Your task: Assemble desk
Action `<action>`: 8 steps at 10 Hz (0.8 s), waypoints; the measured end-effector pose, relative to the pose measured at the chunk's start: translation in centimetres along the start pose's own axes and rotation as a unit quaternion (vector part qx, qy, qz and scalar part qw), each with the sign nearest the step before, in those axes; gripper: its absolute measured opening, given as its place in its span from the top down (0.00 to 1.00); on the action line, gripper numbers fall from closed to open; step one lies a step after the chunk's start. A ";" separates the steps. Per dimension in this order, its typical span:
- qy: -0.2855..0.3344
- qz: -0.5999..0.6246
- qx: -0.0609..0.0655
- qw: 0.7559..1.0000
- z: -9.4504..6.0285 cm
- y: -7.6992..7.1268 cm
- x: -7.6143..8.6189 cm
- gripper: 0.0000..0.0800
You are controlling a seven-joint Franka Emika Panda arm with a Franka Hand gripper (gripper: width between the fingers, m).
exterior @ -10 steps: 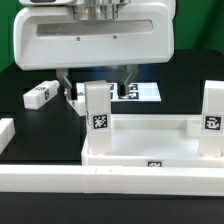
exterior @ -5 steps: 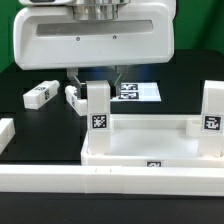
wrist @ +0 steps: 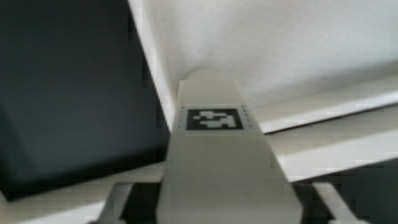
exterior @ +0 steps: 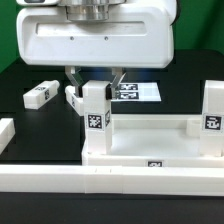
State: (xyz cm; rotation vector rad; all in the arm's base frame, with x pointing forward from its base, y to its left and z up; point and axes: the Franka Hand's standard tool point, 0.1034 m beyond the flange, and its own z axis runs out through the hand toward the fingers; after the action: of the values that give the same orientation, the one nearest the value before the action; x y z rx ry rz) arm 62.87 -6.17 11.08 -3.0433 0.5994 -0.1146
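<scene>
Since a second ago the two-finger gripper (exterior: 94,78) has narrowed, seemingly clamping the white square plastic post leg (exterior: 95,108) upright at the exterior view's left corner of the white rimmed tray-like desk top (exterior: 150,160), likely to seat it.

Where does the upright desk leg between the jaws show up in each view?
Exterior view: the upright leg stands at the desk top's corner on the exterior view's left, under the gripper.
Wrist view: the leg fills the centre, between the jaws.
Shared landmark: the desk top's white rim beside the leg.
</scene>
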 end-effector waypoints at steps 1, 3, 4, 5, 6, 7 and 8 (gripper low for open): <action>0.000 0.042 0.001 0.999 0.0 0.0 0.0 0.64; -0.001 0.165 0.000 0.986 0.0 -0.1 -0.1 0.64; -0.002 0.211 0.001 0.977 0.0 -0.1 0.0 0.64; -0.003 0.277 0.001 0.961 0.0 -0.1 0.0 0.64; -0.002 0.329 0.001 0.944 0.0 -0.3 0.0 0.64; -0.002 0.357 0.001 0.934 0.0 -0.4 0.0 0.64; -0.003 0.397 0.003 0.918 0.0 -0.4 0.0 0.64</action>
State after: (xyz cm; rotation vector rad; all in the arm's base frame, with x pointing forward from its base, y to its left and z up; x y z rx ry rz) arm 63.01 -5.78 11.07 -2.5288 1.7404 -0.0736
